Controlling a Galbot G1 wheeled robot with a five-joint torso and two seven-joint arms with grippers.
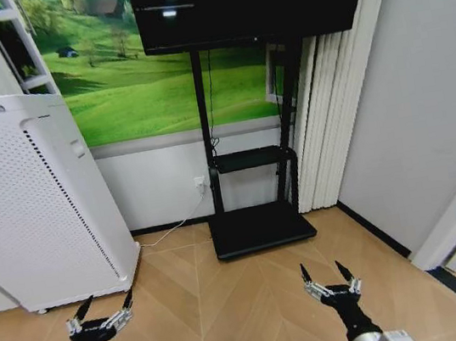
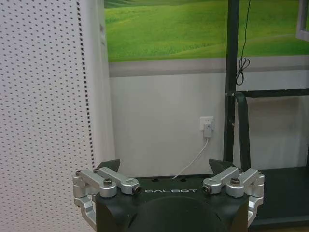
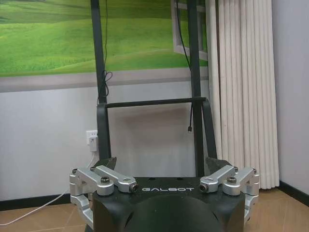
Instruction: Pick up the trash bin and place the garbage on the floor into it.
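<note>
Wooden herringbone floor (image 1: 231,307) lay before the robot, bare in the stretch between the two arms. Left tool (image 1: 102,313) was held low at the near left, above the floor and just in front of the white perforated appliance (image 1: 35,199); its fingers were spread wide and held nothing. Right tool (image 1: 329,277) was held low at the near right, level with the left, likewise splayed and empty. The two tools were well apart and neither touched the floor.

The left wrist view confirmed the left tool (image 2: 166,169) released, its dark fingertips (image 2: 110,165) parted, facing the appliance wall (image 2: 43,96) and a white wall socket (image 2: 207,126) with a plugged cable. The right wrist view confirmed the right tool (image 3: 161,166) released, facing the black stand (image 3: 101,121) and the cream curtain (image 3: 241,87).

Ahead, against the wall, the stand carried a dark screen (image 1: 245,0) above, a small shelf (image 1: 252,158) at mid height and a flat black base (image 1: 261,227) resting on the floor. A green landscape mural (image 1: 154,78) covered the upper wall behind it. A white cable (image 1: 172,228) ran from the socket along the floor towards the appliance. A grey wall (image 1: 430,89) closed the right side.

Location of the trash bin and of the garbage could not be told from these views.
</note>
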